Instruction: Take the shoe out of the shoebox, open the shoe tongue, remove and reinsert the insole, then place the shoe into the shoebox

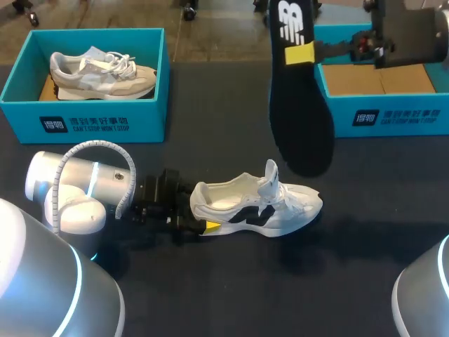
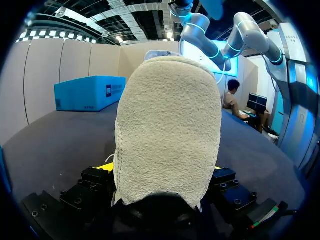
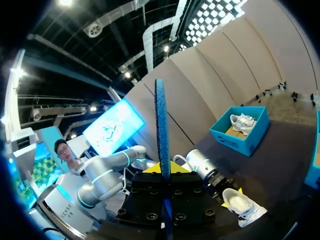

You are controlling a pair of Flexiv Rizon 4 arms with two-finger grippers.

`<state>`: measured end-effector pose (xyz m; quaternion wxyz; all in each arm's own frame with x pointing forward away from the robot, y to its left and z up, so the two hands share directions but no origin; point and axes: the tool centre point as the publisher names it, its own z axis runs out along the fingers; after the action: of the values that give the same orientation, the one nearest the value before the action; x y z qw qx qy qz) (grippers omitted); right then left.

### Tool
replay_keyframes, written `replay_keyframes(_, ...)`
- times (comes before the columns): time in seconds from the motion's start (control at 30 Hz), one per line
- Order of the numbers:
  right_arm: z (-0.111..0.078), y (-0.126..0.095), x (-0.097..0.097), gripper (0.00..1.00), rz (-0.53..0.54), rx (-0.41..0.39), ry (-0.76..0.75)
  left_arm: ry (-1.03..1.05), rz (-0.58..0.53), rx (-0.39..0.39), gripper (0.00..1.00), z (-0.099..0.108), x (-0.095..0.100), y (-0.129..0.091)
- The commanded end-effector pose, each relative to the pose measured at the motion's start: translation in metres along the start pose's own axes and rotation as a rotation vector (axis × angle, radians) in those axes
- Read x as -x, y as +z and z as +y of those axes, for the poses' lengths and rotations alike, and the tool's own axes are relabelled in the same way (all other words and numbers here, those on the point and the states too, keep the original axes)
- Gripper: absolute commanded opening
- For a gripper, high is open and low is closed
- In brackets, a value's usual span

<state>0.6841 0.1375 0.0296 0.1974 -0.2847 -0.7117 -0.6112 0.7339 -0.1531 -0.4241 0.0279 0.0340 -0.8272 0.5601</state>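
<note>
A white shoe [image 1: 256,203] with black side marks lies on its sole mid-table, toe to the right and tongue pulled up. My left gripper [image 1: 198,213] is shut on its heel, one yellow fingertip [image 1: 210,226] showing at the near side. In the left wrist view the heel [image 2: 167,135] fills the space between the fingers [image 2: 105,167]. A black insole [image 1: 302,105] hangs upright above the table, behind the shoe's toe. My right gripper [image 1: 302,53] is shut on its upper part. The right wrist view shows the insole [image 3: 161,130] edge-on between that gripper's [image 3: 165,172] fingers, with the shoe [image 3: 243,205] below.
A teal shoebox [image 1: 21,91] at the back left holds a beige shoe [image 1: 102,74]. A second teal shoebox [image 1: 393,116] at the back right stands open, with cardboard on its floor, under my right arm.
</note>
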Motion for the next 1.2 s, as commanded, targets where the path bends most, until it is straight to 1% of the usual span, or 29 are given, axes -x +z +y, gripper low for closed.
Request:
replay_keyframes(0.03, -0.005, -0.021, -0.018, 0.0, -0.016, -0.007, 0.014, -0.001, 0.002, 0.004, 0.0, 0.002, 0.001, 0.003)
replay_keyframes(0.13, -0.008, -0.025, -0.025, 0.0, -0.034, -0.006, 0.04, -0.001, 0.002, 0.004, 0.0, 0.002, 0.001, 0.003)
replay_keyframes(0.23, -0.013, -0.028, -0.033, 0.0, -0.01, 0.021, 0.089, -0.001, 0.002, 0.004, 0.0, 0.002, 0.001, 0.003)
replay_keyframes(0.33, -0.017, -0.026, -0.039, 0.0, 0.002, 0.046, 0.125, -0.001, 0.002, 0.004, 0.0, 0.002, 0.001, 0.003)
replay_keyframes(0.47, -0.02, -0.021, -0.047, 0.0, -0.017, 0.05, 0.145, -0.001, 0.002, 0.004, 0.0, 0.002, 0.001, 0.003)
replay_keyframes(0.57, -0.021, -0.019, -0.051, 0.0, -0.005, 0.067, 0.162, -0.001, 0.002, 0.004, 0.0, 0.002, 0.001, 0.003)
replay_keyframes(0.67, -0.023, -0.015, -0.053, 0.0, -0.002, 0.078, 0.176, -0.001, 0.002, 0.004, 0.0, 0.002, 0.001, 0.003)
replay_keyframes(0.9, -0.034, 0.0, -0.055, 0.0, 0.015, 0.067, 0.209, -0.001, 0.002, 0.004, 0.0, 0.002, 0.001, 0.003)
replay_keyframes(1.2, -0.042, 0.011, -0.059, 0.0, 0.025, 0.078, 0.228, -0.001, 0.002, 0.004, 0.0, 0.002, 0.001, 0.003)
